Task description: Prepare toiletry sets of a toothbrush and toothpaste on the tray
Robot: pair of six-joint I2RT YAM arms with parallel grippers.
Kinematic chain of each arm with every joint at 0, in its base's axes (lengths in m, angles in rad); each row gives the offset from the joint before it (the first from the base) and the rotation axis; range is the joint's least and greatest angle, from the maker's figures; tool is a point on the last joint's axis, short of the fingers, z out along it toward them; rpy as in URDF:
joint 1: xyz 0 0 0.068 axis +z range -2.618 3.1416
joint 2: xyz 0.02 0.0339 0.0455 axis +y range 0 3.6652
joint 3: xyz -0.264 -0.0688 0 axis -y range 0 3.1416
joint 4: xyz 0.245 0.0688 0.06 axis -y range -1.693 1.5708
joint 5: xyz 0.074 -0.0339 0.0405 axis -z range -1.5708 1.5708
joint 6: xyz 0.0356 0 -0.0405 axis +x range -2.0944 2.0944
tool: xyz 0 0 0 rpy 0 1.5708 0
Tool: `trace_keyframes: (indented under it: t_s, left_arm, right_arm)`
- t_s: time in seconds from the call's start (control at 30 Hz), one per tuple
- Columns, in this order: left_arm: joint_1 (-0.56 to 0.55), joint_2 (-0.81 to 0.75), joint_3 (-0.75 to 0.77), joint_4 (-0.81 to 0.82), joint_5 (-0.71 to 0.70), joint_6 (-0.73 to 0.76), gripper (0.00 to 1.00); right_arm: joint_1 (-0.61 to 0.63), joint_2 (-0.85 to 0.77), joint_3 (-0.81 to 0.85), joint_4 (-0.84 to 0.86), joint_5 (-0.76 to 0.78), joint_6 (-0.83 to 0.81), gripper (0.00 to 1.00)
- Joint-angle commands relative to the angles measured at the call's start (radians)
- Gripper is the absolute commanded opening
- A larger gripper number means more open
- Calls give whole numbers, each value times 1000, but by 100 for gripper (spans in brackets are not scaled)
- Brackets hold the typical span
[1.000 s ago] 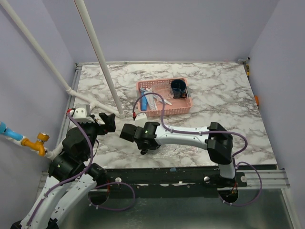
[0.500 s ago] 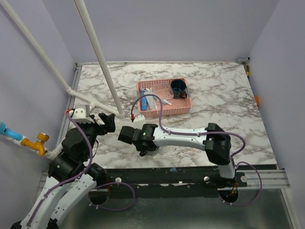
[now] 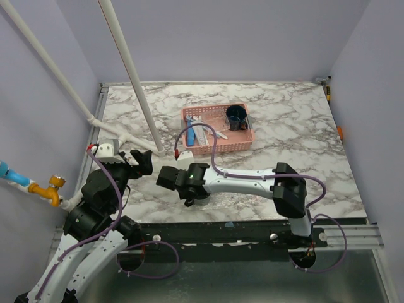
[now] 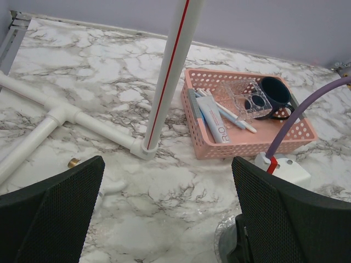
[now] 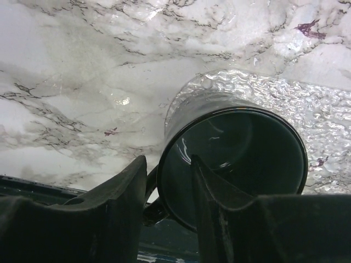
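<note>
Marble tabletop [image 3: 303,126] carries at far centre a pink basket [image 4: 247,148] with the clear tray [image 4: 237,94] lying in front of it, while at near left the left gripper [image 4: 167,219] hangs wide-spread and the right gripper [image 5: 167,164] stands loosely parted astride a dark mug [image 5: 241,164].

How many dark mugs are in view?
2: one dark glossy mug in the pink lattice plastic basket; the other on the clear rippled plastic tray.
</note>
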Motion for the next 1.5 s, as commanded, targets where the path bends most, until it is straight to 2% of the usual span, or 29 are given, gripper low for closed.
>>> trace_keyframes:
  t_s: [0.0, 0.43, 0.67, 0.87, 1.2, 1.47]
  left_arm:
    - [0, -3, 22, -10, -18, -6, 99]
    - [1, 18, 19, -3, -2, -5, 99]
    - [0, 44, 17, 15, 56, -1, 99]
    - [1, 63, 11, 34, 114, 14, 99]
    - [1, 94, 8, 56, 167, 36, 99]
    - [2, 103, 6, 65, 192, 48, 99]
  right_arm:
    - [12, -72, 4, -25, 61, 24, 42]
    - [-13, -254, -1, -92, 217, -23, 46]
    - [-123, -346, 11, -88, 256, -136, 45]
    - [-288, -379, 16, -8, 190, -295, 43]
    - [-613, -257, 125, 114, -11, -506, 40]
    - [-731, -41, 300, 120, -104, -506, 39]
